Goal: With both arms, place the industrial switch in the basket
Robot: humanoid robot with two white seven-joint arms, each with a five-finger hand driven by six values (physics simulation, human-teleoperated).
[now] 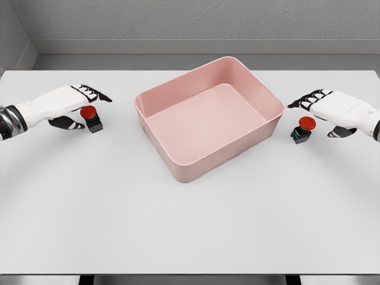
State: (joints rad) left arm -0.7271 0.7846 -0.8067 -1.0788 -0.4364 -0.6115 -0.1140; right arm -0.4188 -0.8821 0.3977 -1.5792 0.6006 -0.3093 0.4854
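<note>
You are looking down at a pale grey table (pixel 190 231) that is filling most of the frame, its near edge running along the bottom with dark gaps showing beneath it. In the middle a pink basket (pixel 178 163) is sitting open and skewed, one corner pointing toward you, its long axis running from lower left to upper right.

At mid-left your left hand (pixel 71 107) is reaching in, the forearm cut off by the frame edge; its fingers are spread, the thumb low and the others above, bracketing a left switch (pixel 90 119) without visibly clamping it. That switch is standing on the table with its red button tilting up and slightly left; the hand is leaving its black body in plain view.

At mid-right your right hand (pixel 335 110) is hovering with fingers apart just beside the right switch (pixel 303 129), which is standing upright, red cap up.

Behind the table, a grey wall (pixel 196 24) is closing the room.
</note>
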